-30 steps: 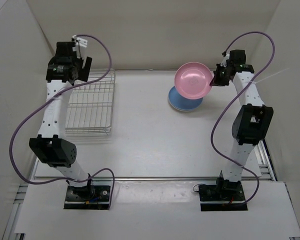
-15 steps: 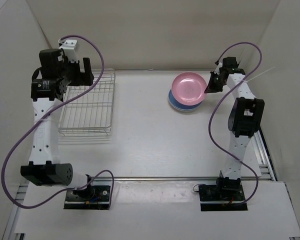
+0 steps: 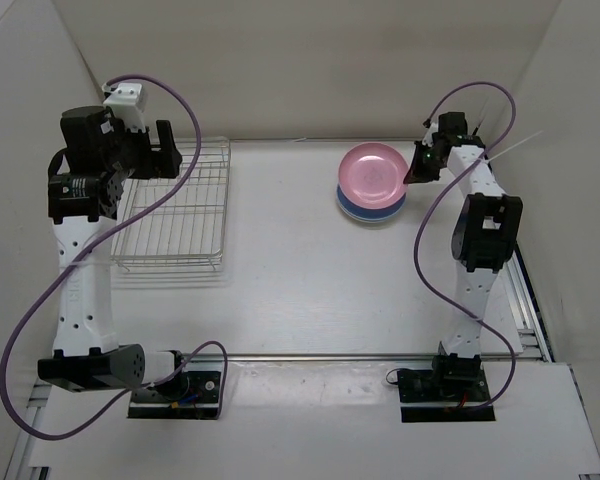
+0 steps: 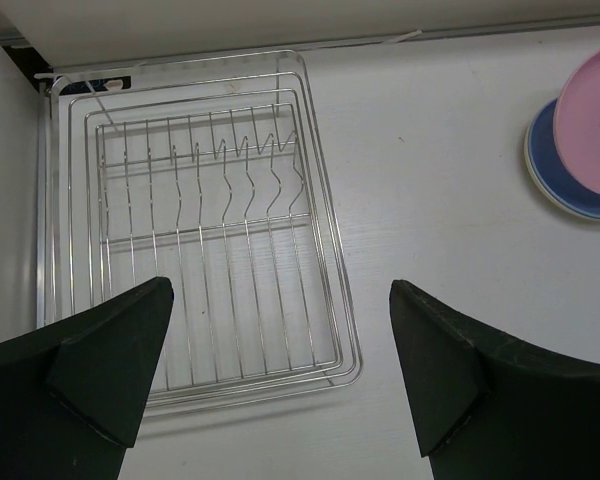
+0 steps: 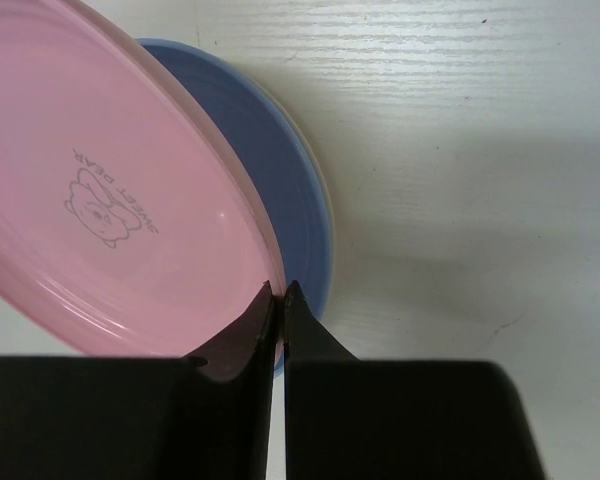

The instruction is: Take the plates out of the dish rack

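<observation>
**Plates at far right of table, rack at far left**

Dish rack stands on the table at the far left, long side running away from the arms. The left jaws are raised above it and stand wide apart, gripping nothing; the left wrist view shows the rack below, between the two fingers.

Pink plate lies over the blue plate at the far right of the table, well apart from the rack. It is shifted a little toward the back wall, so the blue plate's near edge shows. The right jaws are closed tight on the pink plate's right-hand rim. In the right wrist view the pink plate looks tilted over the blue plate. Whether it rests fully on the blue one cannot be told.
</observation>
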Controlling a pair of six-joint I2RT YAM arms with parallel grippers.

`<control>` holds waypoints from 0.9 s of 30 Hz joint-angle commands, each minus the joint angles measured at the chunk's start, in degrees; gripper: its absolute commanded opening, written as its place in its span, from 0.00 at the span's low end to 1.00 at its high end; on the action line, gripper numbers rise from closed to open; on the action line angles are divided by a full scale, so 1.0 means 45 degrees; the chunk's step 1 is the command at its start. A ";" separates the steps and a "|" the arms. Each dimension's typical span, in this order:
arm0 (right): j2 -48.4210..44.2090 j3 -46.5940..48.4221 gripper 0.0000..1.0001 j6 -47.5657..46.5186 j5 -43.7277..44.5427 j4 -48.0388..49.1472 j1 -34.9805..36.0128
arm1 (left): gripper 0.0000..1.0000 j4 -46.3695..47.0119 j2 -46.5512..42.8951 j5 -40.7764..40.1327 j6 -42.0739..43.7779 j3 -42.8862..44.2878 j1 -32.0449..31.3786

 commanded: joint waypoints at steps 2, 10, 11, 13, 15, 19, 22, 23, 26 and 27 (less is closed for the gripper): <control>0.0372 0.0519 0.00 -0.0199 -0.0333 0.0352 0.0069 | 1.00 -0.0030 -0.0373 0.0397 -0.0047 -0.0103 0.0114; 0.0491 0.0401 0.01 -0.0317 -0.0196 0.0235 0.0186 | 1.00 -0.0030 -0.0373 0.0670 -0.0047 -0.0103 0.0114; 0.0491 0.0401 0.02 -0.0317 -0.0196 0.0235 0.0186 | 1.00 -0.0030 -0.0373 0.0670 -0.0047 -0.0103 0.0114; 0.0491 0.0401 0.06 -0.0317 -0.0196 0.0235 0.0186 | 1.00 -0.0030 -0.0489 0.0805 -0.0047 -0.0239 0.0114; 0.0608 0.0401 0.08 -0.0317 -0.0196 0.0235 0.0302 | 1.00 -0.0030 -0.0490 0.0807 -0.0047 -0.0355 0.0114; 0.0725 0.0401 0.13 -0.0434 -0.0196 0.0098 0.0303 | 1.00 -0.0030 -0.0490 0.0807 -0.0047 -0.0356 0.0114; 0.0725 0.0401 0.17 -0.0434 -0.0196 0.0098 0.0420 | 1.00 -0.0030 -0.0490 0.0924 -0.0047 -0.0474 0.0114; 0.0725 0.0401 0.19 -0.0434 -0.0196 0.0098 0.0420 | 1.00 -0.0030 -0.0490 0.0924 -0.0047 -0.0474 0.0114; 0.0725 0.0519 0.41 -0.0434 -0.0196 0.0098 0.0420 | 1.00 -0.0030 -0.0490 0.0924 0.0089 -0.0474 0.0114; 0.0725 0.0519 0.46 -0.0434 -0.0196 0.0098 0.0420 | 1.00 -0.0030 -0.0490 0.0924 0.0225 -0.0628 0.0114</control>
